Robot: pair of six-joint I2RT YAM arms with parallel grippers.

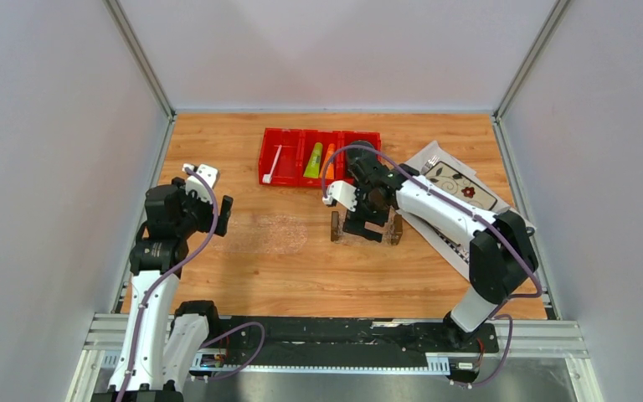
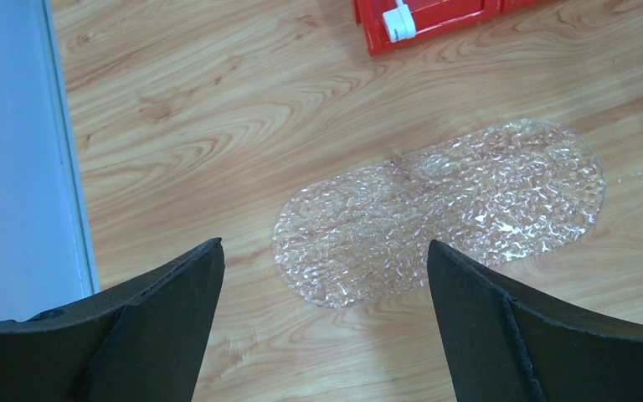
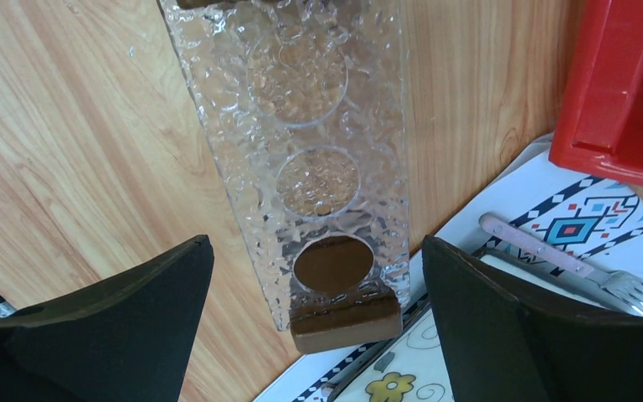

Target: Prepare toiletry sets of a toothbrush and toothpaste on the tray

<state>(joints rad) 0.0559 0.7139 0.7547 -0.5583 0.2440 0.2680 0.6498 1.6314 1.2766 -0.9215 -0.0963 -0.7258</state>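
Start-of-task state by my read: nothing sits on the tray, no set begun, first pickup not yet made. Left gripper (image 1: 220,215) hangs at the left side of the table, jaws spread wide and empty, aimed down at a clear bumpy mat (image 2: 439,213) lying flat on the wood. Toothbrush (image 1: 273,163) lies diagonally in the leftmost compartment of the red bin (image 1: 360,139), ahead and to the right of that gripper, well apart from it; in the left wrist view only one white end shows, at the bin's near edge. Lime green tube (image 1: 313,161) and orange tube (image 1: 330,161) lie side by side in the next compartment. Tray (image 1: 336,227) sits just in front of the bin, right gripper (image 1: 367,219) directly above it, jaws wide, gripping nothing; whether it touches the tray I cannot tell. Patterned cloth (image 1: 456,188) with a fork (image 3: 552,251) lies at the right, against the tray's end. Next move likely needs the right gripper to lower and close on the tray.
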